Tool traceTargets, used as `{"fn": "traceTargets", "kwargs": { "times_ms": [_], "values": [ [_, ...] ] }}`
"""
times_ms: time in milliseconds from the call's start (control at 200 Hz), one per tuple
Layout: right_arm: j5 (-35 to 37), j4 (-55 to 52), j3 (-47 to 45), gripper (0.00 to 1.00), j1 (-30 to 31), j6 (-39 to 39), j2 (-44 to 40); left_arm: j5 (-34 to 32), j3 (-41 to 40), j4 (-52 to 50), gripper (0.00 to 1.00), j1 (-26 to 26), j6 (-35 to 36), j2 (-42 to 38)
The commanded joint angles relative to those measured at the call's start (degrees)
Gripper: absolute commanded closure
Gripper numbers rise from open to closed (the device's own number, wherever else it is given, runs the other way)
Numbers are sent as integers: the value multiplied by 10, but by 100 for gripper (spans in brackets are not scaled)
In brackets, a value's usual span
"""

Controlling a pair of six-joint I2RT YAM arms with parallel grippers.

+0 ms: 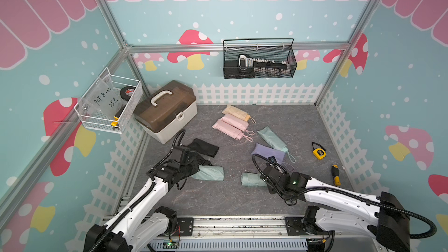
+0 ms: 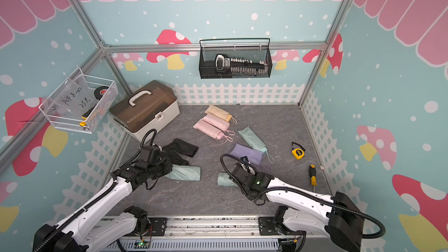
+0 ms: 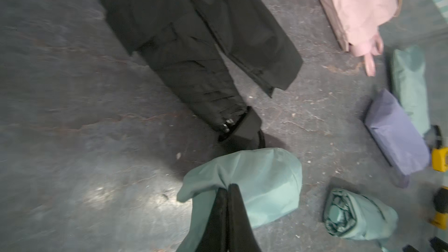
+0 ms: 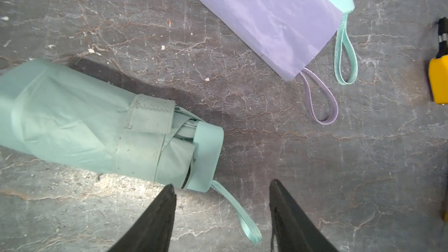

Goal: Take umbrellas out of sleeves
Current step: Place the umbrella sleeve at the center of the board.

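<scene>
Fingers on my left (image 3: 236,216) pinch the limp mint fabric sleeve (image 3: 266,185). My right fingers (image 4: 288,216) stand wide by the folded mint umbrella (image 4: 84,129), free on the grey desk (image 4: 315,166). Next, I think: drop the sleeve, find another.

The grey marbled bench (image 4: 266,141) looks matt and scuffed. The mint pleated cloth umbrella (image 4: 72,122) is creased, its handle (image 4: 208,151) smooth plastic. The mint limp cloth sleeve (image 3: 266,185) looks smooth. The black basket (image 1: 230,56) at twelve o'clock is metal mesh.

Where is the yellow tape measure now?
In both top views the tape measure lies near the right wall, just beyond the screwdriver.
</scene>
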Motion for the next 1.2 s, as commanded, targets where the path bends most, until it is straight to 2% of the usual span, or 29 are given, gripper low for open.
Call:
{"fn": "traceTargets", "kwargs": {
  "times_ms": [0, 105, 225, 315, 390, 435, 550, 620, 790, 845, 920, 951, 1021, 1121, 1196],
  "values": [
    [4, 15, 13, 40, 1, -20, 8, -142, 53, -107, 100, 7, -22, -21],
    [4, 33, 10, 39, 1, -32, 12, -209, 66, -131, 100, 8, -39, -33],
    [7, 44, 8, 40, 0, -42, 10, -256, 46, -100, 100, 9, -35, -64],
    [13, 56, 3, 39, 1, -49, 3, -266, 25, -58, 100, 13, -5, -82],
    [19, 66, -3, 39, 1, -57, -4, -250, 16, -25, 100, 17, 44, -69],
    [23, 72, -7, 40, 1, -62, -6, -249, 19, -25, 100, 24, 43, -55],
    [30, 86, -13, 40, 0, -77, -2, -168, 42, -8, 100, 50, 81, -18],
    [35, 93, -15, 40, -1, -86, 3, -155, 70, -27, 100, 57, 87, -7],
    [35, 120, -20, 40, -8, -101, 17, -46, 115, -49, 100, 65, 148, -43],
    [31, 128, -20, 40, -12, -107, 18, -53, 132, -82, 100, 65, 156, -42],
    [21, 142, -21, 40, -19, -116, 17, -94, 153, -131, 100, 66, 150, -17],
    [14, 145, -21, 40, -22, -121, 17, -89, 158, -143, 100, 71, 151, -4],
    [3, 147, -18, 40, -30, -131, 16, -51, 169, -159, 100, 74, 144, 29],
    [-3, 147, -17, 40, -39, -141, 10, 58, 188, -166, 100, 74, 145, 73],
    [-6, 148, -20, 40, -46, -145, 0, 101, 217, -201, 100, 73, 158, 111]
  ]
}}
